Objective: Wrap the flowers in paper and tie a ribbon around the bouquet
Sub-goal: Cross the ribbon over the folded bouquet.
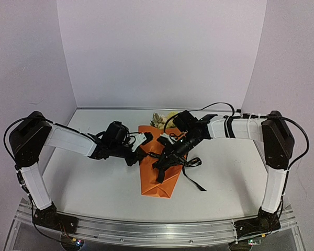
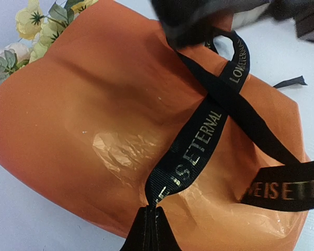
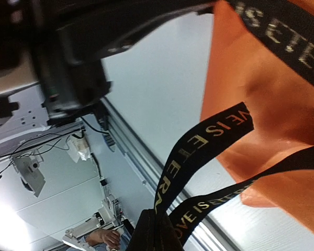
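left gripper pinches one ribbon end at the left edge of the bouquet, which lies mid-table, and right gripper clamps the other strands, so best pull both apart evenly and low, cinching the crossing without tearing the paper.

There was one bouquet on the one table, wrapped in a single cone of orange paper. One black ribbon crossed the bouquet. In the left wrist view three stretches of it lay over the bouquet, with one small loop at the bouquet's far edge. Among the flowers at the bouquet's wide end at least three pale blossoms showed; the full number could not be told. Two arms reached in, one on each side of the bouquet. There were two grippers, the left gripper and the right gripper, both over the bouquet.
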Motion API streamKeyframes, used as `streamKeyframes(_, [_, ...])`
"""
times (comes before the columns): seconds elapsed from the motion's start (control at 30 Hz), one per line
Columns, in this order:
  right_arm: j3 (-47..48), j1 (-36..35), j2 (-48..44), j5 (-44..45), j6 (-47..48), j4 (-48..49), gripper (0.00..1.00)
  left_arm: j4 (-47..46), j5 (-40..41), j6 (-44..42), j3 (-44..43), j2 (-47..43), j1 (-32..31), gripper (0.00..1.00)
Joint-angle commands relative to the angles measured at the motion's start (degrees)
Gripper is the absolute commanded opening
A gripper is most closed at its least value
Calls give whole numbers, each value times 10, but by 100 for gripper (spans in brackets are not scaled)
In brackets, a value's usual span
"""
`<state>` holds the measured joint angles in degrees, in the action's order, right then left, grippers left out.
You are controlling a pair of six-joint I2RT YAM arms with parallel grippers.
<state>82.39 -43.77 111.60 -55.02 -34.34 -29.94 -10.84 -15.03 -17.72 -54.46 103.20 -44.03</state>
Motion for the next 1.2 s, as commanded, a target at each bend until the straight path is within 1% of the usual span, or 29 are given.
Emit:
streamKeyframes(0.0, [36,1,32,75,30,-53,0,-36,-27,6,-18,-40,3,0])
streamKeyframes(0.17, [80,0,55,171,54,-121,0,-33,-40,3,-12,-50,3,0])
streamKeyframes(0.33, [100,-1,64,265,60,-146,0,-22,-64,1,-13,-55,3,0])
streamKeyframes(0.57, [124,-15,75,366,72,-165,0,2,-83,-1,-19,-54,3,0])
streamKeyframes(0.73, [148,-28,91,398,68,-172,0,19,-90,1,-28,-47,3,1])
streamKeyframes(0.97, [161,-48,87,448,66,-168,0,59,-103,-2,-48,-25,3,5])
streamKeyframes(1.03, [167,-49,89,460,61,-167,3,62,-100,-1,-50,-20,3,6])
streamKeyframes(1.17, [174,-53,92,454,59,-163,10,67,-98,1,-52,-13,3,7])
